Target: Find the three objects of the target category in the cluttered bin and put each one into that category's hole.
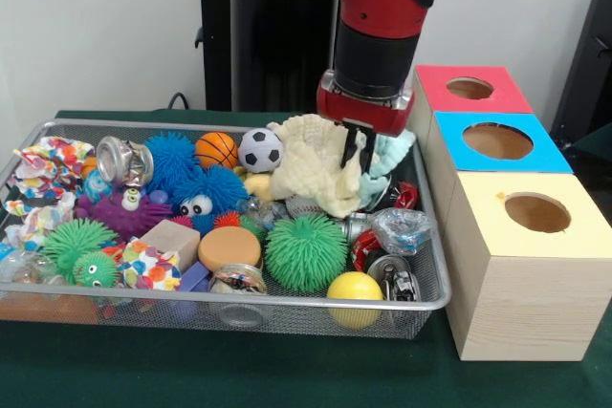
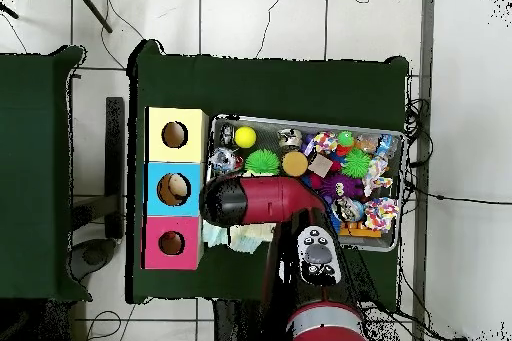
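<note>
A lab: green-clothed table on tiled floor, loose cables, painted sorting boxes.

One camera faces me close across the table, low over the wire bin. Another looks straight down from high up. Both share bin and boxes.

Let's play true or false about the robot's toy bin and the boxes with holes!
1. The gripper is down at the pale yellow cloth. True.
2. The yellow ball sits inside the red box. False: it lies in the wire bin, at the front.
3. There are three boxes: red box, blue box, yellow box. True.
4. The basketball is green. False: it is orange.
</note>
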### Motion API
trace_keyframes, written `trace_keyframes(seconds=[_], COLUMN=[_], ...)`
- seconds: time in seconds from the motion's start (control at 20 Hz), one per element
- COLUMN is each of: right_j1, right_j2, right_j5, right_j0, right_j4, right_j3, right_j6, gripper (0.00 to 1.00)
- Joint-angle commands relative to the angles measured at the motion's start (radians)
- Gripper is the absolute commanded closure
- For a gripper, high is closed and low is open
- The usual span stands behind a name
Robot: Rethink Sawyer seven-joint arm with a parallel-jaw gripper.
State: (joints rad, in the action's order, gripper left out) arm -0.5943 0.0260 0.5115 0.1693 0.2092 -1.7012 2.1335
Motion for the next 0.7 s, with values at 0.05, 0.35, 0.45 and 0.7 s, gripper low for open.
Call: trace_keyframes(seconds=[0.05,0.35,0.45,0.7], right_j1=[0.052,0.048,0.053,0.04], right_j2=[0.08,0.007,-0.012,-0.038], right_j5=[-0.109,-0.153,-0.178,-0.211], right_j0=[-0.011,-0.116,-0.136,-0.172], right_j4=[-0.056,-0.11,-0.115,-0.122], right_j3=[0.061,0.014,-0.001,-0.066], right_j6=[0.128,0.245,0.252,0.243], gripper=[1.0,1.0,1.0,1.0])
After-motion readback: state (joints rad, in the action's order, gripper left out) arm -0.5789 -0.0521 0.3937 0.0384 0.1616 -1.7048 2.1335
